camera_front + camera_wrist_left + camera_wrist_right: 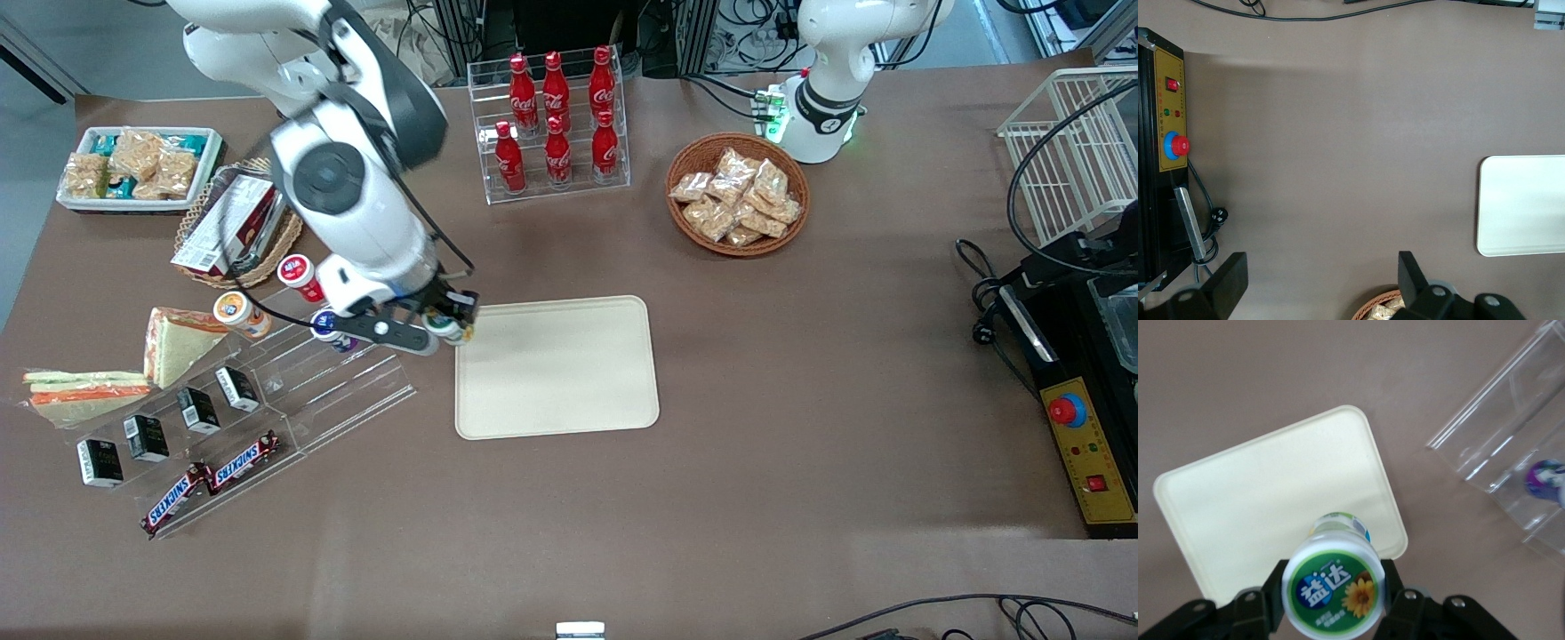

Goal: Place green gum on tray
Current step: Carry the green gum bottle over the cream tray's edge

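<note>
My right gripper [447, 324] is shut on the green gum [1331, 587], a small round bottle with a green-rimmed white lid; it also shows in the front view [442, 324]. I hold it in the air high above the edge of the tray nearest the clear display rack. The cream tray [569, 373] lies flat in the middle of the table; it also shows in the right wrist view [1265, 500] under the bottle and in the left wrist view [1525, 207]. Nothing lies on the tray.
A clear stepped rack [293, 391] beside the tray holds a purple-lidded bottle [325, 324], an orange-lidded bottle [238, 313], a red-lidded bottle [299, 276], small black boxes and Snickers bars [213, 480]. A cola rack [556, 124] and a snack basket [738, 194] stand farther back.
</note>
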You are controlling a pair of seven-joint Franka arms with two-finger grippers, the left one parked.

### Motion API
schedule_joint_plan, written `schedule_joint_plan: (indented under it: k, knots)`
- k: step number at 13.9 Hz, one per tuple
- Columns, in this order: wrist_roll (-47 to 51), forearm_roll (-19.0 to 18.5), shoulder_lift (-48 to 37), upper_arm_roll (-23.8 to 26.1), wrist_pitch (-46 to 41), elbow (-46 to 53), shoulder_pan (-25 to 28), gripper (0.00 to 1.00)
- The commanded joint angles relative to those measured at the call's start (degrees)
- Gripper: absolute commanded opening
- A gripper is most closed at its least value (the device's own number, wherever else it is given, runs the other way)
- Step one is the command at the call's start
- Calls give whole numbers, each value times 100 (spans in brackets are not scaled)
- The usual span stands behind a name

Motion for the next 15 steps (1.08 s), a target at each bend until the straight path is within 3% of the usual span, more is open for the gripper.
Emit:
schedule_joint_plan:
  k: [1, 5, 10, 11, 12, 13, 15]
  knots:
    - [185, -46, -75, -28, 1291, -1154, 58, 17]
    - [685, -678, 382, -28, 2183, -1632, 120, 17]
    - [870, -793, 761, -28, 2447, -1658, 147, 18]
    - [949, -793, 805, -28, 2491, -1658, 155, 27]
    - [976, -793, 831, -28, 2509, -1641, 155, 49]
    - [976, -793, 832, -19, 2509, -1641, 155, 99]
    - [1002, -793, 832, -19, 2509, -1641, 155, 100]
